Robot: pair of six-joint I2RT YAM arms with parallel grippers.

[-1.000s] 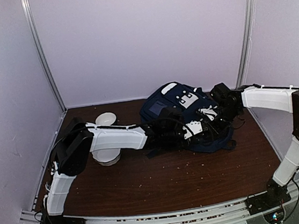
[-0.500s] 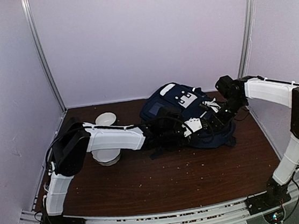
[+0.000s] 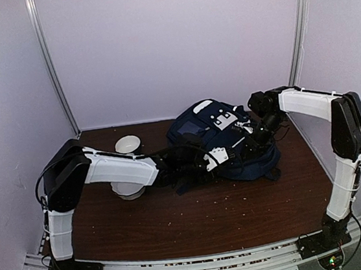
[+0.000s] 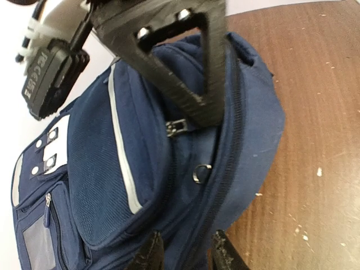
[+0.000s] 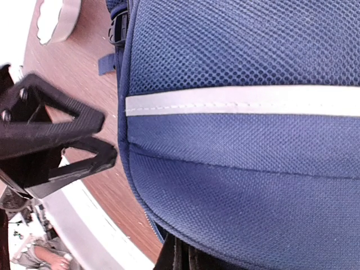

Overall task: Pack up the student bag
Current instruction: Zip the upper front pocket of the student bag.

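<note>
The student bag (image 3: 230, 139), navy with thin white stripes and white buckle patches, lies at the back centre of the table. My left gripper (image 3: 219, 158) is at its front side. In the left wrist view my left gripper (image 4: 188, 256) is open at a fold of the bag (image 4: 140, 169) beside the zip, with a metal ring (image 4: 201, 172) just ahead. My right gripper (image 3: 253, 134) is on the bag's right side. In the right wrist view my right gripper (image 5: 194, 261) sits shut under the fabric lip of the bag (image 5: 242, 112).
A white bowl (image 3: 128, 143) stands at the back left and shows in the right wrist view (image 5: 59, 19). Another white dish (image 3: 129, 189) sits under my left forearm. Crumbs dot the brown table (image 3: 209, 216). Purple walls close in the back and sides.
My right gripper has moved left and up over the bag. My left arm has drawn back to the left, and the bag's front has shifted left with it.
</note>
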